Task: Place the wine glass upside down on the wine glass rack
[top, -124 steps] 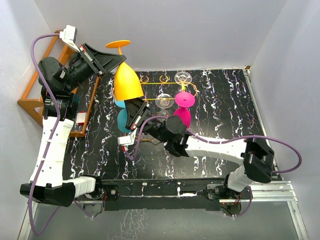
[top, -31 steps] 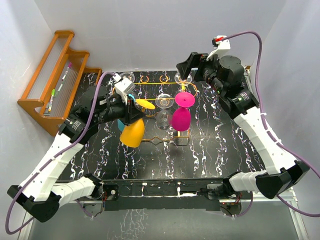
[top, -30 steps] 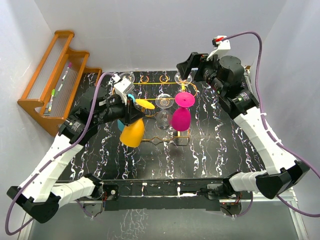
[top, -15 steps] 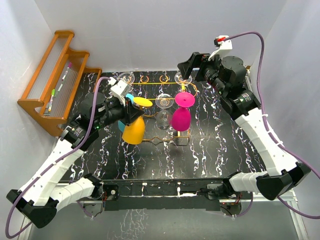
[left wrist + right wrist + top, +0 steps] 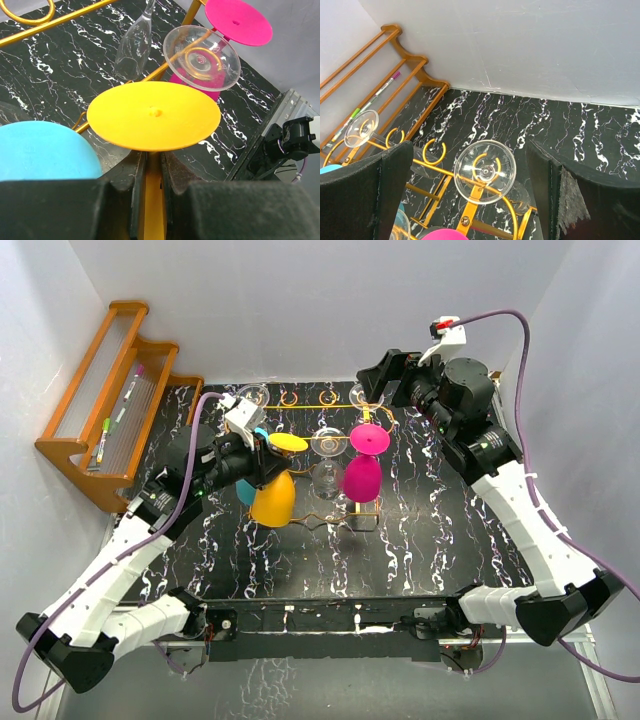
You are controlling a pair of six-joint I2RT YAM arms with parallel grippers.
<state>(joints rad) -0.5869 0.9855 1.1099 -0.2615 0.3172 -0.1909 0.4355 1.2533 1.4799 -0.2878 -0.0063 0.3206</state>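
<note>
The yellow wine glass (image 5: pixel 272 502) hangs upside down, its round base (image 5: pixel 287 442) uppermost. My left gripper (image 5: pixel 262 455) is shut on its stem (image 5: pixel 152 192), just under the base (image 5: pixel 154 116). The base sits above the near rail of the gold wire wine glass rack (image 5: pixel 322 400), next to a blue glass's base (image 5: pixel 45 150). Whether the stem is inside a slot is hidden. My right gripper (image 5: pixel 385 375) stands open above the rack's far right end, nothing between its fingers (image 5: pixel 365 195), over a clear hanging glass (image 5: pixel 485 171).
A pink glass (image 5: pixel 362 475) and clear glasses (image 5: pixel 327 443) hang on the rack. A brown wooden stepped rack (image 5: pixel 110 400) with pens stands at the left wall. White walls close in the back and sides of the black marbled table (image 5: pixel 430 530).
My left gripper has carried the yellow glass down and slightly right, closer to the rack. The right arm has shifted to the right, now open.
</note>
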